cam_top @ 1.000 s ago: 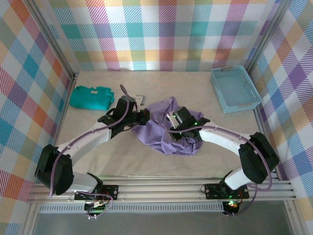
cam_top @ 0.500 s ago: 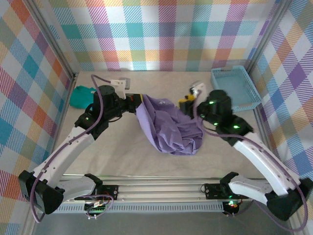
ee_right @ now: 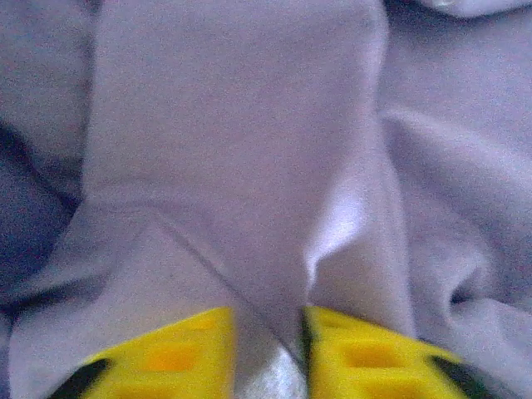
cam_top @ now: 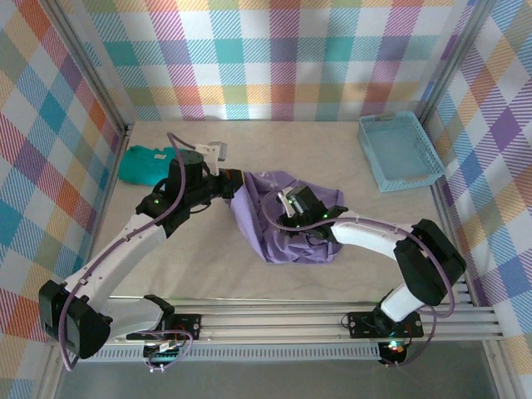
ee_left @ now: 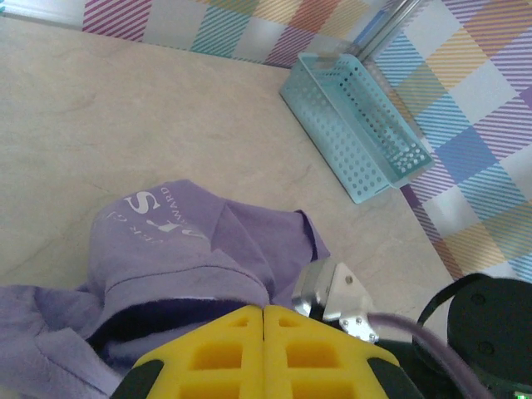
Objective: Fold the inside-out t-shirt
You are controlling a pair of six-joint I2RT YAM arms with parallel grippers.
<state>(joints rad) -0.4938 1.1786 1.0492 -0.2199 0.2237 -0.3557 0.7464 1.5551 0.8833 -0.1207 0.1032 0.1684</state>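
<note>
Inside-out t-shirt [cam_top: 258, 224] lies crumpled in a heap near the middle of the worktop [cam_top: 208, 266], a little toward the far edge. Left tool [cam_top: 233, 184] sits at the heap's left edge; the cloth there rises in a straight, taut line to its tip. From the left wrist, the yellow fingers [ee_left: 216, 353] of the left tool [ee_left: 264, 328] are pressed flat together with no gap, and the purple t-shirt [ee_left: 166, 249] runs under their tips, so the tool is pinching the shirt's edge. White lettering [ee_left: 158, 212] shows on a fold just beyond. Right tool [cam_top: 291, 218] is down on top of the heap. From the right wrist, the right tool [ee_right: 266, 341] has its fingers [ee_right: 187, 353] still apart over the fabric [ee_right: 233, 125]: closing, but not yet pinching a fold. Teal garment [cam_top: 150, 165] lies folded at the far-left corner, apart from the shirt. Blue basket [cam_top: 399, 154] [ee_left: 353, 125] stands at the far-right corner
</note>
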